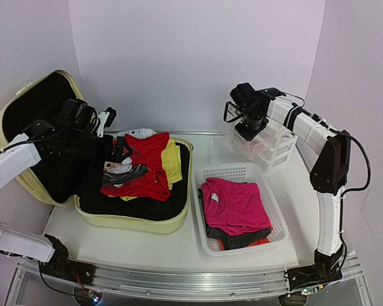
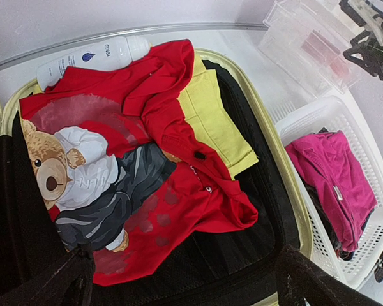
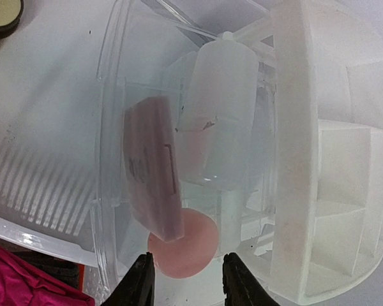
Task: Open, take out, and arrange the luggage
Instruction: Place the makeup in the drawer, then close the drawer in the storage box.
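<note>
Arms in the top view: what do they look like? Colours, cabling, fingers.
Both match: white shells on the long links, black joint housings and wrists. The right arm has a thin black cable looping out past its elbow; the left arm carries one along its forearm. The right gripper has slim matte black fingers; no markings readable.
</note>
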Robot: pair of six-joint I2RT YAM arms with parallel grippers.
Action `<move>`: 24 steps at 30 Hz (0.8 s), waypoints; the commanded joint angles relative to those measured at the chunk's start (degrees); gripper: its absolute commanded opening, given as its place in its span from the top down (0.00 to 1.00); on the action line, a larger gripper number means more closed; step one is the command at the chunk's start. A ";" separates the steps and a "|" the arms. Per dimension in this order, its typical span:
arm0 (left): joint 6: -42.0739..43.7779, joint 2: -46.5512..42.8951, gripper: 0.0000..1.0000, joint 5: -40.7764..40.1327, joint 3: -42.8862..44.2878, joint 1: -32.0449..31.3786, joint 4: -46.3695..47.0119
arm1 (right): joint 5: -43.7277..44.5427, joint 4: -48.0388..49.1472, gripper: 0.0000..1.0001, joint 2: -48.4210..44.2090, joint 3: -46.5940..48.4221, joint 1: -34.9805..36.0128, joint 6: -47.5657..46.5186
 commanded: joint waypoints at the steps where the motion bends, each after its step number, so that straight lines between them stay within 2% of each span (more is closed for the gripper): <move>1: -0.28 0.09 0.00 -0.21 3.27 0.27 0.51 | -2.82 -1.03 0.60 -3.73 2.62 0.27 2.13; 4: -0.29 0.30 0.00 0.12 3.45 0.30 0.50 | -6.99 -1.29 0.61 -6.22 1.74 0.24 3.04; 7: -0.35 0.54 0.00 0.24 3.45 0.29 0.51 | -14.84 -2.48 0.65 -7.24 1.42 0.27 4.50; 10: -0.46 0.85 0.00 0.42 3.50 0.28 0.51 | -22.83 -2.62 0.71 -7.30 0.80 0.26 5.58; 13: -0.51 1.31 0.00 0.77 3.80 0.28 0.47 | -26.19 -2.92 0.82 -6.01 0.99 0.25 6.24; 15: -0.55 1.44 0.00 0.91 3.87 0.29 0.51 | -26.32 -3.33 0.97 -4.74 1.32 0.24 6.59; 16: -0.63 1.52 0.00 0.86 3.82 0.28 0.51 | -25.79 -3.61 1.00 -3.99 1.51 0.24 6.80; 20: -0.64 1.38 0.00 0.72 3.38 0.28 0.49 | -21.13 -4.03 1.00 -1.35 2.63 0.29 7.80; 24: -0.72 1.59 0.00 0.60 3.37 0.28 0.51 | -10.45 -4.00 1.00 1.22 4.44 0.17 8.97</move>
